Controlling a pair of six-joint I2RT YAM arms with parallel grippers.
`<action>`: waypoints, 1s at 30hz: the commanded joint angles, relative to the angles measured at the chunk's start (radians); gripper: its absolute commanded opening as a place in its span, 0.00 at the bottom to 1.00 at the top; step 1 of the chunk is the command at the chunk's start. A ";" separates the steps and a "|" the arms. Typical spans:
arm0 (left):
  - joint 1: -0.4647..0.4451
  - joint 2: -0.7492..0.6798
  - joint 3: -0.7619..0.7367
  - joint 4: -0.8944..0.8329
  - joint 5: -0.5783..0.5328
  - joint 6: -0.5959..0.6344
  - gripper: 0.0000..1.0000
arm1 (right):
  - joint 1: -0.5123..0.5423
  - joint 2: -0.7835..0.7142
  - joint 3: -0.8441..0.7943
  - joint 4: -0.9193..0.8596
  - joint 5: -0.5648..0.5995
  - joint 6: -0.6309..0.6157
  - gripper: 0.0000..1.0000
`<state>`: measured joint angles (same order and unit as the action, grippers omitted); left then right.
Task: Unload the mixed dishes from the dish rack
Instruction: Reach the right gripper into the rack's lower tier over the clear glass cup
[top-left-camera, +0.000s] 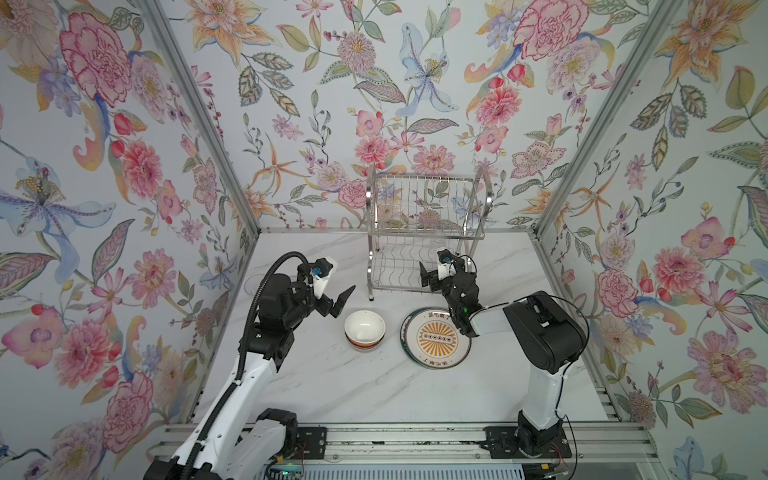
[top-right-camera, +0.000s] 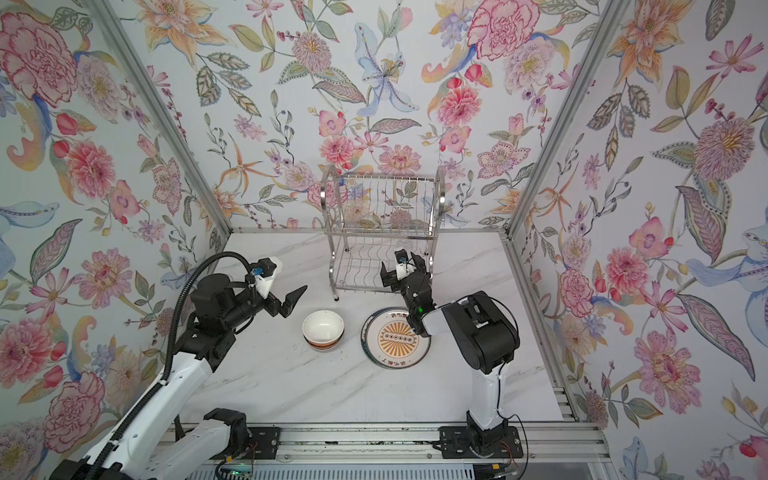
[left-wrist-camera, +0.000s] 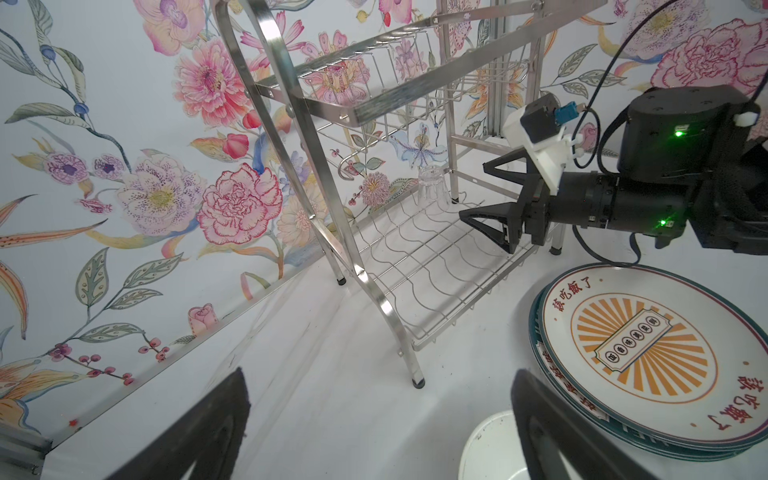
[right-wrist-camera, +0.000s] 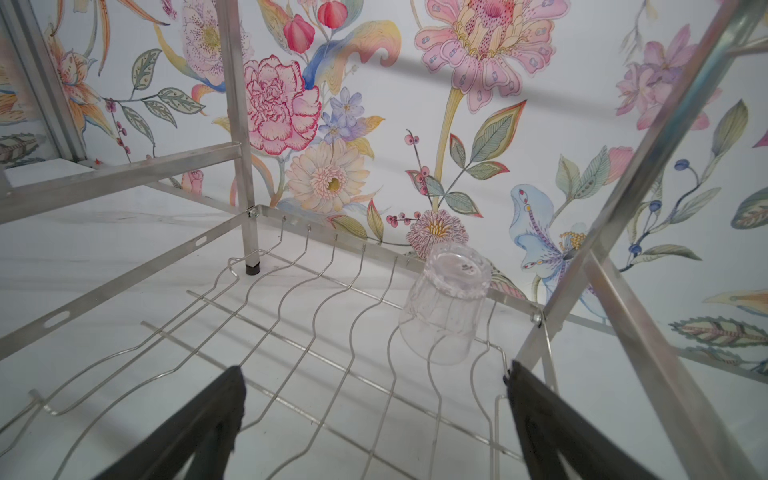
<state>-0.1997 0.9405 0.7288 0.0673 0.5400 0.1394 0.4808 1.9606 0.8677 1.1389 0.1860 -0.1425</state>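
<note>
The left jaws stand spread and empty above the counter (top-left-camera: 353, 395). A stack of bowls (top-left-camera: 365, 330) sits just below and ahead of their tips. Beyond the bowls lies a stack of plates (top-left-camera: 434, 340), the sunburst one on top. The right jaws, also spread and holding nothing, reach over the rack's (top-left-camera: 415, 236) lower shelf. A glass (right-wrist-camera: 446, 307) stands base-up ahead of them at the shelf's back corner, apart from both tips.

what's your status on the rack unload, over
Left hand open, empty, near stacked bowls. Right hand open, at dish rack lower shelf. One glass tumbler left there, upside down. Nothing blocking it.
</note>
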 joint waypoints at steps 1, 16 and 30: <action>-0.010 -0.010 -0.006 -0.021 0.014 0.006 0.99 | -0.021 0.047 0.059 -0.005 -0.018 -0.003 0.99; -0.012 -0.017 -0.016 -0.036 -0.007 0.015 0.99 | -0.099 0.199 0.334 -0.221 -0.038 0.007 0.99; -0.012 -0.033 -0.015 -0.051 -0.021 0.031 0.99 | -0.114 0.313 0.565 -0.413 -0.031 -0.079 0.99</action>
<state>-0.2024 0.9306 0.7219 0.0349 0.5350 0.1524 0.3714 2.2440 1.3865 0.7837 0.1463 -0.1738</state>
